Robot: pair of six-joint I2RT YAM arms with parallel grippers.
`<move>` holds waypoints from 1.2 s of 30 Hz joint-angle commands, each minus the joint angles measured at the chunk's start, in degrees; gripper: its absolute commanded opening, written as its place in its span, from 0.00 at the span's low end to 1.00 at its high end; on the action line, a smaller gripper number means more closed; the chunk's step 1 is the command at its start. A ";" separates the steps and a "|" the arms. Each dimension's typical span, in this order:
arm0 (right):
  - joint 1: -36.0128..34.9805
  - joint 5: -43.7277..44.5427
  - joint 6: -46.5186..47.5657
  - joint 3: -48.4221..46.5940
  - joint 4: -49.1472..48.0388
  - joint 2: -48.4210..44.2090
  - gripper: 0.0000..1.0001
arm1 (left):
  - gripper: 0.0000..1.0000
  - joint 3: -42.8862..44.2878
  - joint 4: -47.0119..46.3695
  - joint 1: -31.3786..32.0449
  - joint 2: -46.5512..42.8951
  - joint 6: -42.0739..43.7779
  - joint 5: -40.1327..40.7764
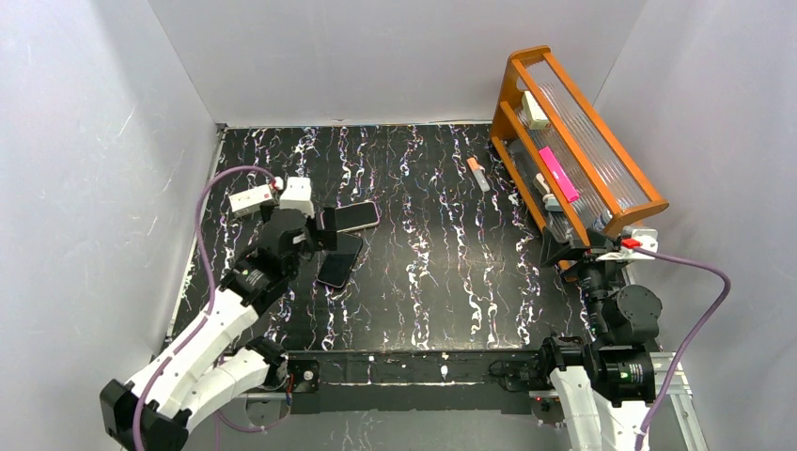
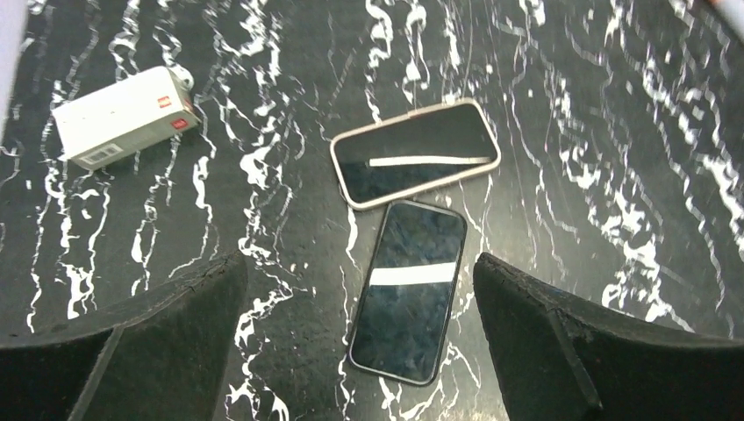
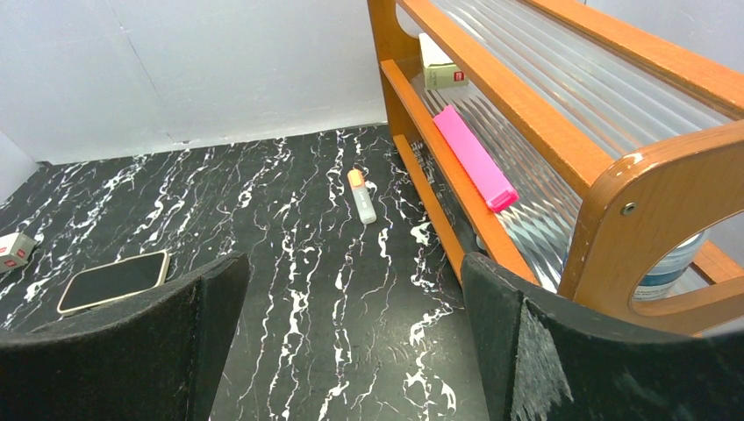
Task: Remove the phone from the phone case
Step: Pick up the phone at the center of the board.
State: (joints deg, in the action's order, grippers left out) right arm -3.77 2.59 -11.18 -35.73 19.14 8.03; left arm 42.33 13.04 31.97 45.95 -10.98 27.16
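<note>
Black, white-veined surface point(image 1: 442, 282). Curved wooden rack point(image 3: 649, 193) stands well apart from the tan-rimmed phone case point(image 2: 415, 153). Both claws gape: left claw point(image 2: 358, 263) near the case, right claw point(image 3: 353, 263) far off. The right wrist view catches only the case; the left wrist view shows the glossy slab phone point(image 2: 408, 289) bare, just beside it.

Top overhead, far; wrists low, near; all share phone case point(image 1: 355, 216).

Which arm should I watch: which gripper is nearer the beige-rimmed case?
Left. The left gripper hovers just beside the beige-rimmed case; the right gripper sits far across the table, by the wooden rack.
</note>
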 commanded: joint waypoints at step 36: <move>-0.19 -2.24 1.01 0.20 -3.48 -4.30 0.99 | 0.98 20.57 16.70 -7.79 54.16 5.60 -25.90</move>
State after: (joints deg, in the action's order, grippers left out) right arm -3.77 0.86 -10.72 -35.73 18.90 4.32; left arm 61.63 26.92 24.73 99.39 -6.37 2.04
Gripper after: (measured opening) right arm 0.985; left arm 0.981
